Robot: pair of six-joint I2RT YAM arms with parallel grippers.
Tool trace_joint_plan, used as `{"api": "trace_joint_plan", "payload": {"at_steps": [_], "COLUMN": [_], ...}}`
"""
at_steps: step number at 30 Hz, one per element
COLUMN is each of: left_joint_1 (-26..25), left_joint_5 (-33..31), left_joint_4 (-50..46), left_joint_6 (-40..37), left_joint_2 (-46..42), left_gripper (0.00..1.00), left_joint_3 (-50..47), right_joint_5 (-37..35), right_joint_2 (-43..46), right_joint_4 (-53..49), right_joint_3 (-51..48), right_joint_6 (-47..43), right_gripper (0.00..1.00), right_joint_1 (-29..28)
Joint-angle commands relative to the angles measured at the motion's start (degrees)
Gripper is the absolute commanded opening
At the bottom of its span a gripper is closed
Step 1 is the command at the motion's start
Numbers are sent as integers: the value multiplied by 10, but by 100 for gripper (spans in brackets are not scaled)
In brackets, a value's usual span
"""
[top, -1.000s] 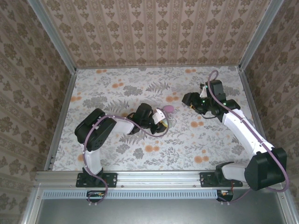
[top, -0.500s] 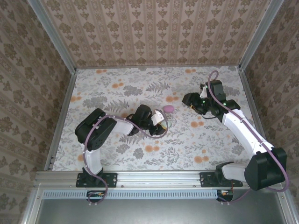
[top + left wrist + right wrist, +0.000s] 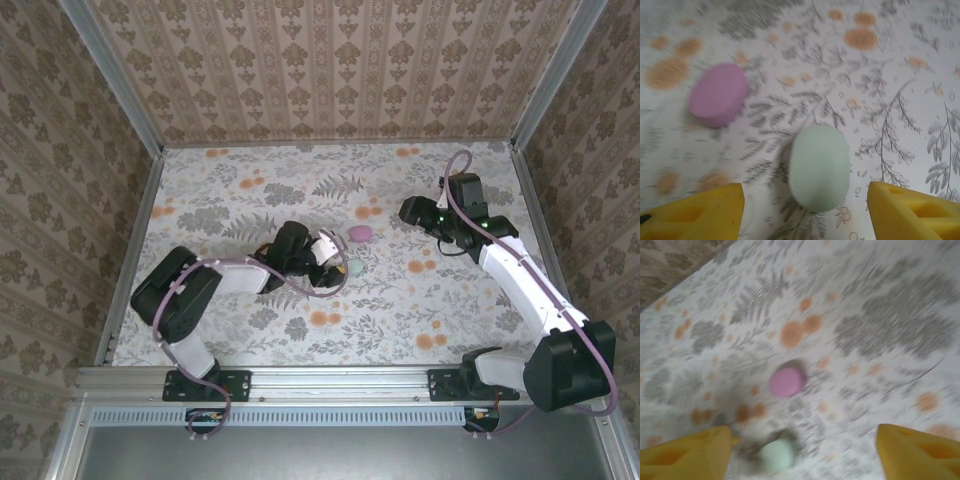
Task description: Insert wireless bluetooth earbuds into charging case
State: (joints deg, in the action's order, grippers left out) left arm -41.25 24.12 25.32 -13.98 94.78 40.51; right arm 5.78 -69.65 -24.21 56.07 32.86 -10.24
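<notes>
Two oval charging cases lie closed on the flowered table, a pink one [image 3: 361, 233] and a mint one [image 3: 355, 266]. In the left wrist view the mint case [image 3: 820, 165] lies flat between my yellow fingers [image 3: 700, 212], touching neither, with the pink case [image 3: 718, 93] beyond it to the left. My left gripper [image 3: 804, 187] is open, and from above it [image 3: 338, 256] sits just left of the mint case. My right gripper [image 3: 802, 437] is open and empty, hovering [image 3: 410, 212] to the right of both cases [image 3: 787, 381] [image 3: 777, 456]. The earbuds are out of view.
The table [image 3: 240, 310] is ringed by patterned walls and a metal frame [image 3: 130, 250]. Bare flowered surface lies all around the two cases. The right wrist view is blurred.
My left gripper has opened and drawn back to the left, and the mint case now lies free on the table. My right gripper has opened wider and shifted slightly right.
</notes>
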Motion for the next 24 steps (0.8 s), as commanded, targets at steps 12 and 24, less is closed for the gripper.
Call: {"api": "trace_joint_plan", "payload": {"at_steps": [12, 24], "left_joint_1": [134, 308], "left_joint_5": [-192, -230], "left_joint_4": [-11, -92], "left_joint_6": [102, 108], "left_joint_2": [-256, -385], "left_gripper": [100, 100], "left_joint_3": [-44, -47], "right_joint_5": [-288, -180], "right_joint_2": [30, -96], "right_joint_4": [351, 542], "right_joint_3": [-236, -274], "right_joint_6": [-269, -301], "right_gripper": [100, 100], "right_joint_1": [5, 29]}}
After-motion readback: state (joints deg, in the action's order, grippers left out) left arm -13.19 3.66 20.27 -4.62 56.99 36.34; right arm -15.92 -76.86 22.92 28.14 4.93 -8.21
